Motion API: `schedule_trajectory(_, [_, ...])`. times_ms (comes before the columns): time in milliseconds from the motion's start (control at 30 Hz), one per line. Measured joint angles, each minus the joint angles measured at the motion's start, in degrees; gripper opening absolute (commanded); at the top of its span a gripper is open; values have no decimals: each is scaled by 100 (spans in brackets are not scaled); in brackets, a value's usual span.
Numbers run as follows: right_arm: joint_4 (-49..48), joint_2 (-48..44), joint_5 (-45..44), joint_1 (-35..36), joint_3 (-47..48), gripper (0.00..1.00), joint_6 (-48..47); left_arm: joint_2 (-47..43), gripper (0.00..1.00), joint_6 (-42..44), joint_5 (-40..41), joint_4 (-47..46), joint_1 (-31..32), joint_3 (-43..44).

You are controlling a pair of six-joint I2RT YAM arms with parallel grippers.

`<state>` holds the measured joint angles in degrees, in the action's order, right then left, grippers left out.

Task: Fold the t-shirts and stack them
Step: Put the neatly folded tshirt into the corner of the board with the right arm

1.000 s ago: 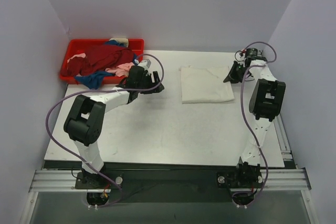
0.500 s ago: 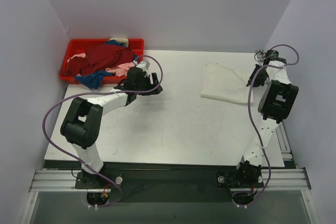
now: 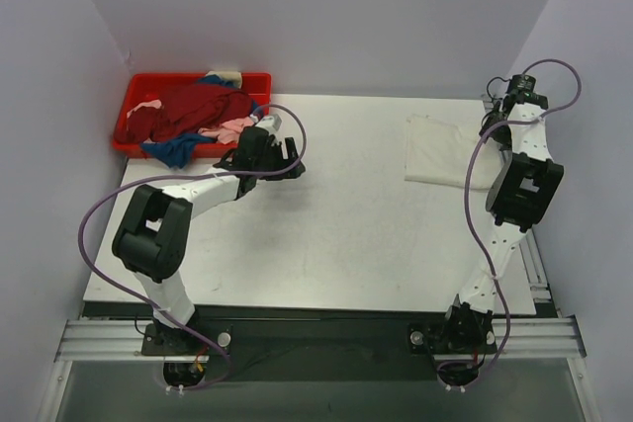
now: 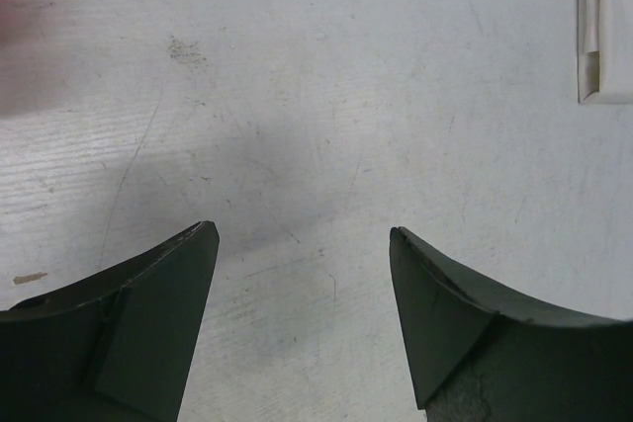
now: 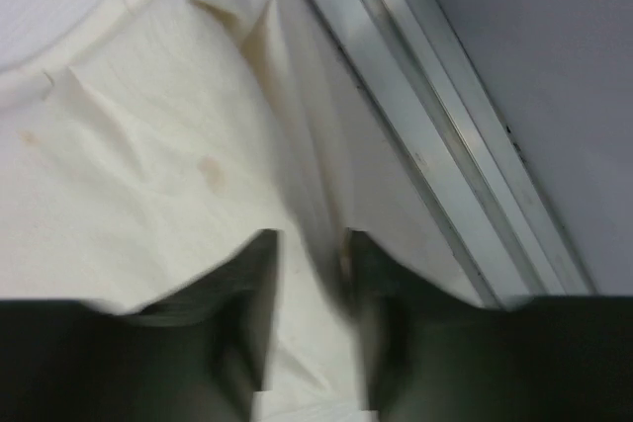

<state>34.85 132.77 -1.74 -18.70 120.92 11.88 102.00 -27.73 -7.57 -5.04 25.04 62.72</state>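
Note:
The folded cream-white t-shirt (image 3: 440, 150) lies at the table's far right; its edge also shows in the left wrist view (image 4: 603, 27). My right gripper (image 3: 487, 129) is at the shirt's far right corner, opening around a raised fold of the cream cloth (image 5: 168, 145) that runs between its fingers (image 5: 312, 254). The dark red t-shirt (image 3: 193, 106), the blue one (image 3: 173, 150) and the pale pink one (image 3: 232, 129) lie heaped in the red tray (image 3: 134, 86). My left gripper (image 3: 294, 160) is open and empty over bare table (image 4: 302, 234), just right of the tray.
The red tray stands at the back left corner. An aluminium rail (image 5: 435, 135) and the grey side wall (image 5: 534, 66) run close beside my right gripper at the table's right edge. Purple cables loop over both arms.
My right gripper has pulled the cream-white shirt from the middle back of the table toward the right edge. The left arm has barely moved.

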Motion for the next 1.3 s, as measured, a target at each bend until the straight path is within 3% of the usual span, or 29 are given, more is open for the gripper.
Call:
schedule_trajectory(167, [-28, 0, -544, 2, 31, 83, 20, -214, 81, 92, 118, 164, 0, -11])
schedule_trajectory(300, [-398, -173, -837, 11, -354, 99, 61, -632, 81, 125, 168, 186, 0, -177])
schedule_trajectory(700, [-1963, -2332, -949, 520, -3508, 100, 269, -2267, 81, 125, 525, 479, 44, -1082])
schedule_trajectory(1067, [-2736, -5178, -723, 2087, -6065, 100, 708, -3873, 83, 127, 1158, 1261, 144, -1746])
schedule_trajectory(1300, [-2688, -6194, 44, 3121, -7101, 98, 879, -4653, 85, 155, 1513, 1773, 144, -1904])
